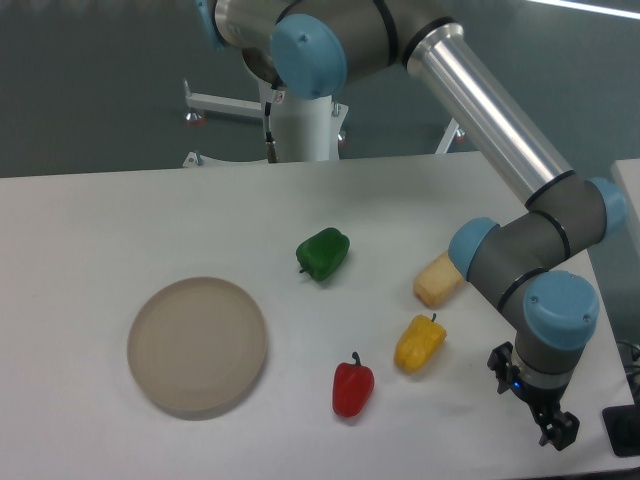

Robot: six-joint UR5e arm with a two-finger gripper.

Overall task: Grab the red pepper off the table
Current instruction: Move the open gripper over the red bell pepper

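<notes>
On its side on the table point(120, 210), the red pepper point(352, 389) lies at about 5 o'clock from the green pepper point(324, 253) and just beside the yellow pepper point(419, 343), which is at its 2 o'clock. It looks light, hard and glossy, so probably slippery; pinching across its wide lobed body should hold better than the stem. At its 9 o'clock, the round beige plate point(197, 346) holds nothing. The gripper point(558, 432) hangs well apart at 3 o'clock; its jaws stand open.

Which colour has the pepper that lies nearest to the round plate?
Red: the red pepper, glossy with a dark stem, seen in the fixed camera view.
</notes>
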